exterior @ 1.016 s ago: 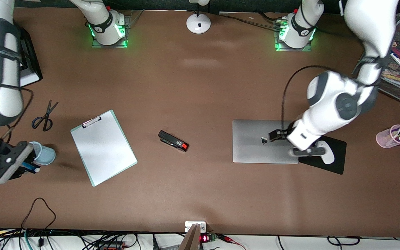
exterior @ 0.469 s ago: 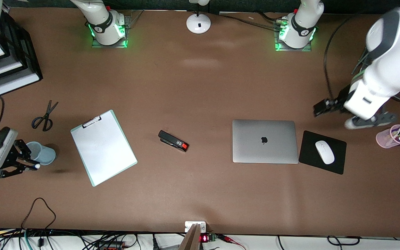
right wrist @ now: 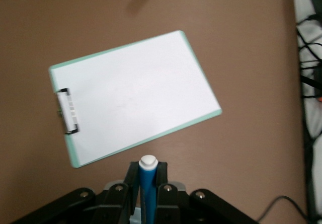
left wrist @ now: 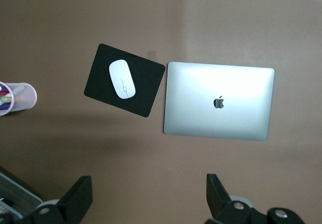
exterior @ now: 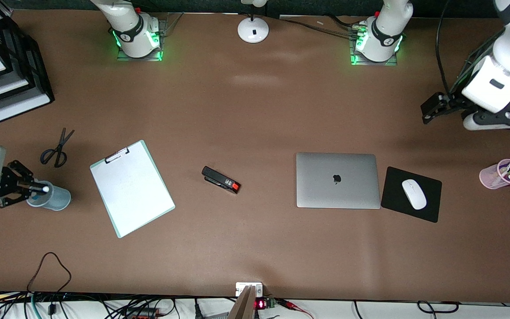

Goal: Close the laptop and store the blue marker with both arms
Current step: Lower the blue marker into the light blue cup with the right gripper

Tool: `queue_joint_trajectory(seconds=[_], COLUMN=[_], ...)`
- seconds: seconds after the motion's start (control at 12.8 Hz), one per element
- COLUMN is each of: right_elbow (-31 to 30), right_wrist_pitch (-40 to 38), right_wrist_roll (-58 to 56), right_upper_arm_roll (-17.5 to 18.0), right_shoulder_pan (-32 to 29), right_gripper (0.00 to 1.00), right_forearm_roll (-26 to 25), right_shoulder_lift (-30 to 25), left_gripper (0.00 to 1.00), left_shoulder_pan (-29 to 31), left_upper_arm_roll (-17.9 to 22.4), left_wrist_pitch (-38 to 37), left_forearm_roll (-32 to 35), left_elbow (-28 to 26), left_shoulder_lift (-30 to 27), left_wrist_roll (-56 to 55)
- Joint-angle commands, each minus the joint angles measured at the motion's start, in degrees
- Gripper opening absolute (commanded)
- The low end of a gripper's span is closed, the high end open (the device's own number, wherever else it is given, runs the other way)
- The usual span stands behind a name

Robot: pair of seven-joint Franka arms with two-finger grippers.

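The laptop (exterior: 337, 179) lies closed on the table, silver lid up with the dark apple logo; it also shows in the left wrist view (left wrist: 219, 100). My left gripper (exterior: 430, 110) is open and empty in the air over bare table, toward the left arm's end from the laptop (left wrist: 148, 183). My right gripper (exterior: 18, 190) is shut on the blue marker (right wrist: 147, 183), whose white end (exterior: 45, 189) sticks out over a light blue cup (exterior: 53, 199) at the right arm's end.
A white clipboard (exterior: 132, 188) lies beside the cup, with scissors (exterior: 56, 148) and black paper trays (exterior: 7, 75) farther from the camera. A black stapler (exterior: 221, 179) lies mid-table. A white mouse (exterior: 414, 194) on a black pad and a pink pen cup (exterior: 507, 173) lie beside the laptop.
My left gripper has lifted off the closed laptop lid and swung away toward the left arm's end. My right gripper has carried the blue marker to over the light blue cup.
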Motion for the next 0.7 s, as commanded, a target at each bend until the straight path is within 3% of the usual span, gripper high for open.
queue_joint_trajectory(seconds=[0.0,0.16,0.62], right_elbow=[-2.7,-3.1,-3.2], right_wrist_pitch=[-2.5,-2.4,-2.6], right_wrist_roll=[-4.8,-7.1,-10.1], right_upper_arm_roll=[0.9,0.9,0.9], right_shoulder_pan=[-2.1,-2.6,-4.7], right_gripper=[0.00,0.00,0.00], right_forearm_roll=[1.4,2.5,2.8], right_shoulder_lift=[-1.1,-0.8,0.9], left_gripper=[1.00,1.00,1.00], left_shoulder_pan=[1.7,2.4,2.5], left_upper_arm_roll=[0.1,0.2,0.1], left_wrist_pitch=[-2.8,-5.7,-6.3], left_forearm_roll=[0.3,0.2,0.1], left_elbow=[2.7,6.8,7.5], left_shoulder_lift=[-0.7,0.3,1.0], left_wrist_roll=[2.1,1.4,2.0])
